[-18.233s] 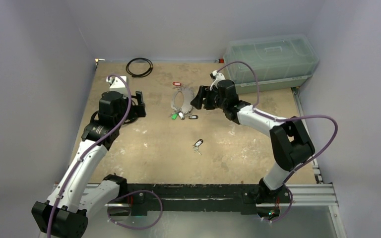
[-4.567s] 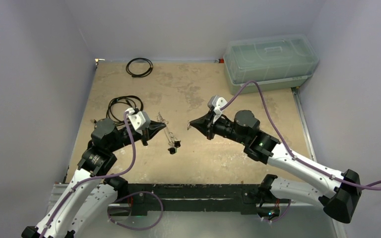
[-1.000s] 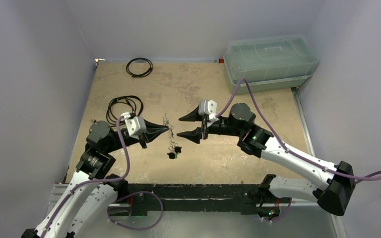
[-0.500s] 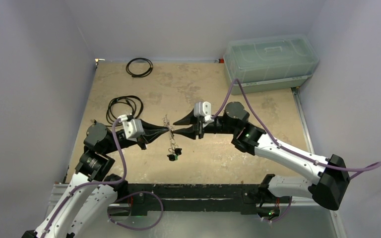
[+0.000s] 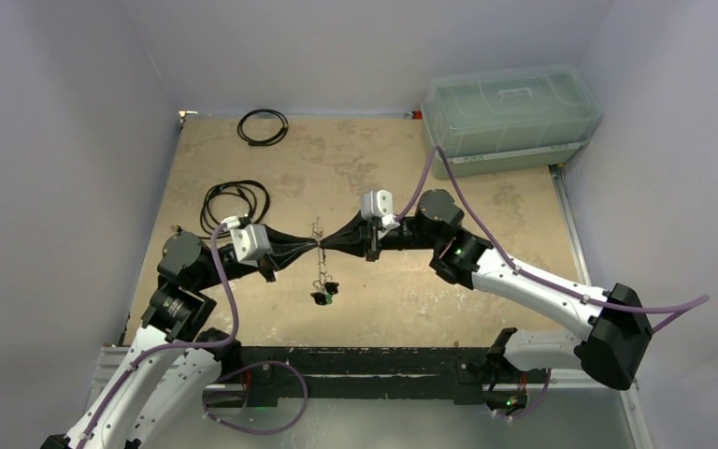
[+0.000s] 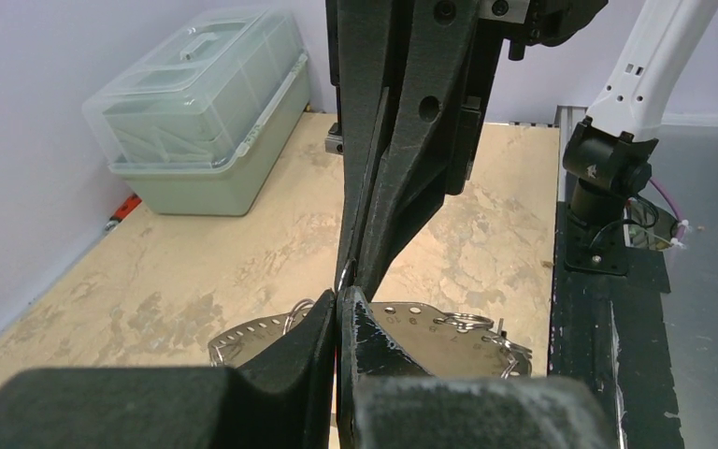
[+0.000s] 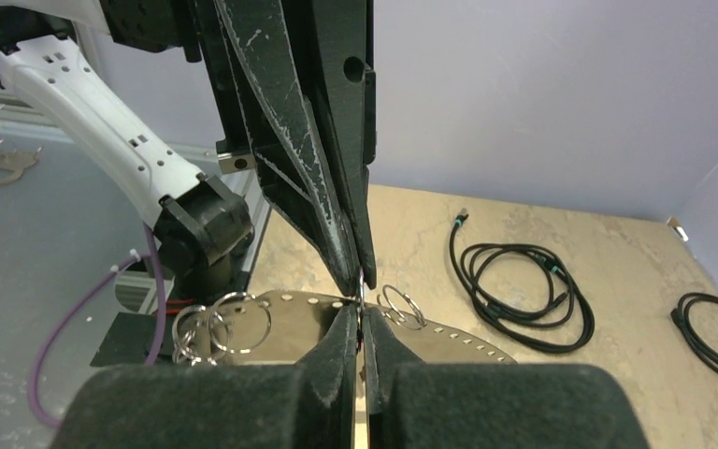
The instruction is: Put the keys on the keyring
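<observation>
Two pinches hold the keyring (image 6: 430, 325): left end effector (image 5: 312, 246) and right end effector (image 5: 328, 247), tip to tip; keys (image 5: 323, 293) dangle beneath it.

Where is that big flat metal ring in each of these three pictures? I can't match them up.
Top external: the keyring is edge-on, just left of centre, pinched between the left claw and the right claw.
Left wrist: bottom centre, a flat plate across the left claw's tips.
Right wrist: bottom centre, across the right claw's tips.
Shared landmark: the spot where both claws meet.
</observation>
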`<state>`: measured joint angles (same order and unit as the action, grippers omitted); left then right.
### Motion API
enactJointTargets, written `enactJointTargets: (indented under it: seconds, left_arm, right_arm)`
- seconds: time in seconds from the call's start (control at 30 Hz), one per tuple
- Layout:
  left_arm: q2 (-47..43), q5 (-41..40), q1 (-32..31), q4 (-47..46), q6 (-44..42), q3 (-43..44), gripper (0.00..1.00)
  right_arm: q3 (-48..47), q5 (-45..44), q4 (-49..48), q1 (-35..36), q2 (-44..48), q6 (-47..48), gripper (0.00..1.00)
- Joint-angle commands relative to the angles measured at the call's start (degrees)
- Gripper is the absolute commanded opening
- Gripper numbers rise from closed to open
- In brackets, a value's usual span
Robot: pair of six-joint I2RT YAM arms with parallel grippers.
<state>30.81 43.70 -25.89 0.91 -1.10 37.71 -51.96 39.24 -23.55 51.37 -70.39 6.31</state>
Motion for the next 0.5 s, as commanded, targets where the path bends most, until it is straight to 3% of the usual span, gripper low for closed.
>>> enactJointTargets:
  seconds: [0.0, 0.17, 0.3, 0.4, 0.47]
  left_arm:
    - [0.1, 0.5, -0.1, -3.6, 0.2, 0.4, 0.00]
    - [0.4, -1.3, -0.1, -1.9, -1.0, 0.9, 0.00]
    - [1.3, -6.0, -0.1, 1.7, -2.9, 2.1, 0.38]
    - [3.2, -5.7, -0.1, 3.9, -3.7, 4.8, 0.47]
    - [5.2, -3.4, -0.1, 7.1, -5.2, 8.3, 0.46]
  right_arm:
    - [-3.7, 3.3, -3.5, 0.2, -0.2, -0.9, 0.00]
    - [-3.3, 2.4, -2.3, 0.2, 1.1, -1.0, 0.00]
    - [-7.8, -4.3, 11.7, 0.2, 1.7, 7.5, 0.00]
    - [-10.7, -7.4, 19.1, 0.2, 2.0, 11.4, 0.00]
    - [-11.7, -9.1, 22.6, 0.2, 2.6, 13.4, 0.00]
